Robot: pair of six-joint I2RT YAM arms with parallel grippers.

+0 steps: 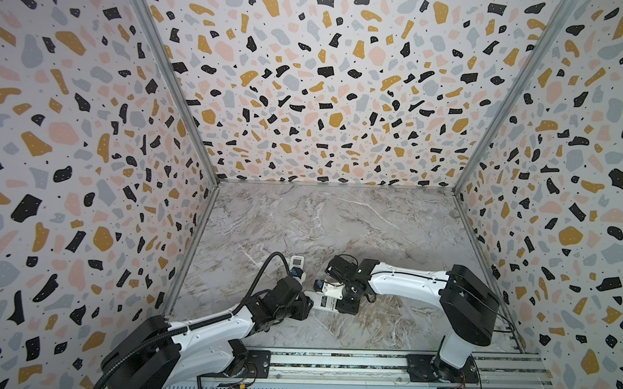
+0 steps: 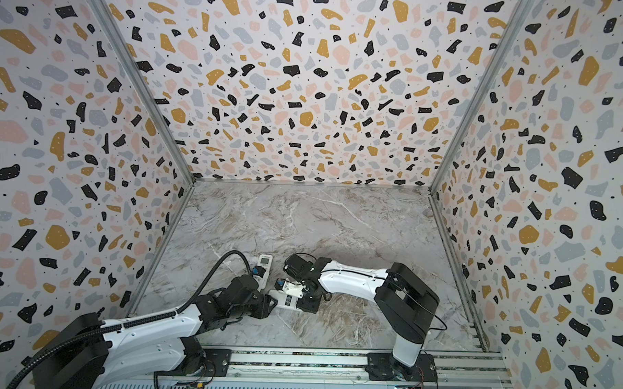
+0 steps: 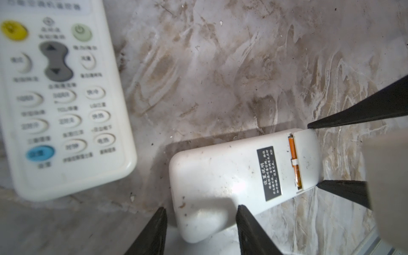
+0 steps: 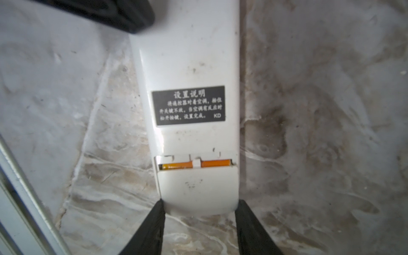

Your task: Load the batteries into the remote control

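A white remote control (image 1: pixel 321 301) (image 3: pixel 220 176) lies face down on the marble, its black label up. Its battery cover (image 4: pixel 198 185) sits slid partly back. In the gap shows one orange battery lying crosswise. My right gripper (image 4: pixel 201 205) (image 1: pixel 337 303) is shut on the cover end, a finger against each side. My left gripper (image 3: pixel 202 217) (image 1: pixel 308 302) straddles the opposite rounded end at a slant. One finger (image 3: pixel 242 218) touches the remote and a thin gap shows at the other.
A second white remote (image 1: pixel 296 263) (image 3: pixel 61 99) lies face up just behind the left gripper, close to the held one. The left wall's metal edge (image 1: pixel 190 255) runs well off to the left. The arms' base rail (image 1: pixel 332 361) crosses the front.
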